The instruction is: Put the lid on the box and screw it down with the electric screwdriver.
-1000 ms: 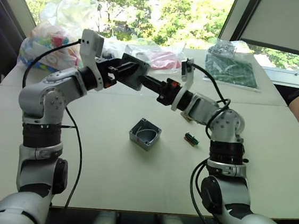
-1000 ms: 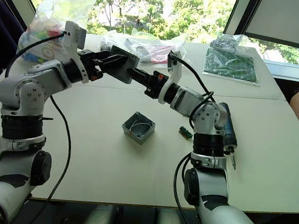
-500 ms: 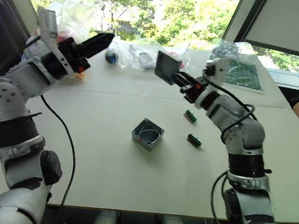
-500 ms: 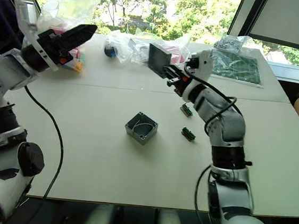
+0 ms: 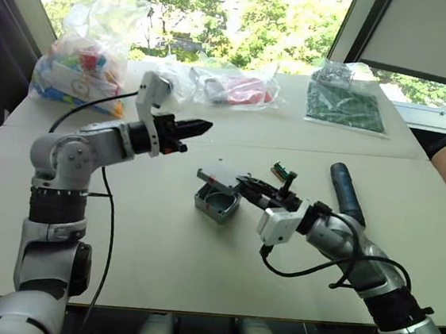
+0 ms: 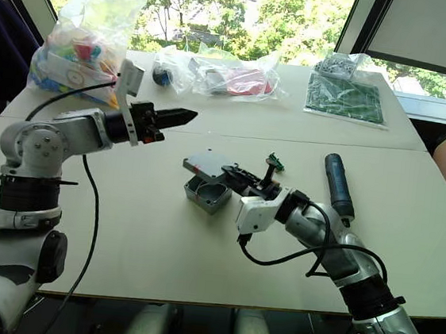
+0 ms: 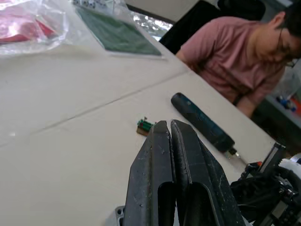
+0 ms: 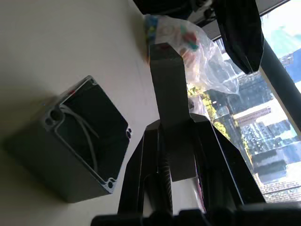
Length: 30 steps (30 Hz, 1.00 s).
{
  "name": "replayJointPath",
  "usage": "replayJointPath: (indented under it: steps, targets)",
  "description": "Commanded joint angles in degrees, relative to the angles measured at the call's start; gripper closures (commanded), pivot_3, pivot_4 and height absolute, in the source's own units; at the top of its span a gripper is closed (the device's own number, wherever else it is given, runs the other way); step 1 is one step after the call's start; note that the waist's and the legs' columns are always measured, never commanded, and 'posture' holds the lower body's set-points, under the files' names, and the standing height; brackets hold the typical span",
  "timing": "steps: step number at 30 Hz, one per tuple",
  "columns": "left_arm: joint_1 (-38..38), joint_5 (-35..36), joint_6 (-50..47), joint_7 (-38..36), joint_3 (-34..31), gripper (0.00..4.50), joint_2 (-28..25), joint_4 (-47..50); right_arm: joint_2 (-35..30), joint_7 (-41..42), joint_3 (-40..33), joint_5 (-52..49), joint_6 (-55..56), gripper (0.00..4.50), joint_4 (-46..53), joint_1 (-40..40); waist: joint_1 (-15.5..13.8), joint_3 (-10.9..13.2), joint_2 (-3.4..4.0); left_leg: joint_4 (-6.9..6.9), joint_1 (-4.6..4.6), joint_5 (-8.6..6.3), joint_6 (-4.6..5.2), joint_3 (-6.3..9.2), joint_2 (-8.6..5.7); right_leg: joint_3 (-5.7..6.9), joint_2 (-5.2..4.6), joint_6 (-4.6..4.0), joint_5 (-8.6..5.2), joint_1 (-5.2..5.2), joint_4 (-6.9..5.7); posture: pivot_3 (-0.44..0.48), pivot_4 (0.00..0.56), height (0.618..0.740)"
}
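I have my right gripper (image 5: 241, 183) clamped on one edge of the lid (image 5: 219, 174), which sits flat just above the open box (image 5: 215, 202) on the table (image 5: 158, 248), partly over its far rim and, as far as I can tell, not yet seated. My left gripper (image 5: 198, 125) hangs well apart above the table to the left, fingers pressed together and empty. I count one lid, one box with a wire inside, one electric screwdriver (image 5: 346, 193) lying on the table beyond my right arm, and one small green connector (image 5: 283, 172) just beside the gripper
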<state>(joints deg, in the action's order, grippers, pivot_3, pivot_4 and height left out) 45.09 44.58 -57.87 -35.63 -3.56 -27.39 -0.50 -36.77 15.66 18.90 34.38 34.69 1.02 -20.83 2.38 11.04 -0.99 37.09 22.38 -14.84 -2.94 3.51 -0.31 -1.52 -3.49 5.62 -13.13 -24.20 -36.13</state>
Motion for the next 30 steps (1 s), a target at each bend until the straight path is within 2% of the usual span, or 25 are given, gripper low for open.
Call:
replayJointPath:
  steps: [1,5,10,24,30]
  targets:
    - [-2.0,-7.7,13.6,-6.2,4.4,4.42,0.1,0.4,1.3,-7.9,0.4,8.8,2.4,4.30,-1.9,-1.4,0.1,0.0,0.01,-0.01,-0.01,0.00,0.00,0.00,0.00,0.00,0.00,-0.01,0.00,0.00,0.00,0.000,0.150,0.740]
    - [-3.6,-6.9,13.3,-10.4,5.3,4.42,1.5,-1.2,2.1,-13.5,1.6,15.2,3.0,4.30,-5.1,-2.7,0.0,0.0,0.01,-0.05,-0.02,0.00,0.00,0.00,0.02,-0.01,0.01,-0.09,-0.05,-0.03,-0.01,0.000,0.150,0.740]
    - [-5.2,-7.8,13.0,-13.1,6.4,4.42,1.7,-1.7,2.4,-17.2,3.0,18.4,3.6,4.30,-7.3,-3.6,0.0,0.0,0.01,-0.02,0.00,0.00,0.01,0.00,0.01,-0.01,-0.01,-0.07,-0.04,-0.02,-0.01,0.000,0.150,0.740]
    - [-7.9,-13.0,15.4,-14.6,7.8,4.42,1.5,-2.2,0.2,-19.7,4.1,20.6,4.8,4.30,-9.3,-2.5,0.0,0.0,0.01,-0.01,0.00,0.00,0.02,0.01,0.01,0.00,0.00,-0.02,-0.01,-0.01,-0.03,0.000,0.150,0.740]
    - [-9.1,-16.8,17.6,-15.7,10.8,4.42,1.2,-2.5,0.5,-19.6,5.3,21.3,4.7,4.30,-10.7,-2.6,0.0,0.0,0.00,0.01,-0.01,0.00,0.02,0.01,0.00,0.00,-0.01,-0.02,-0.01,0.02,-0.03,0.000,0.150,0.740]
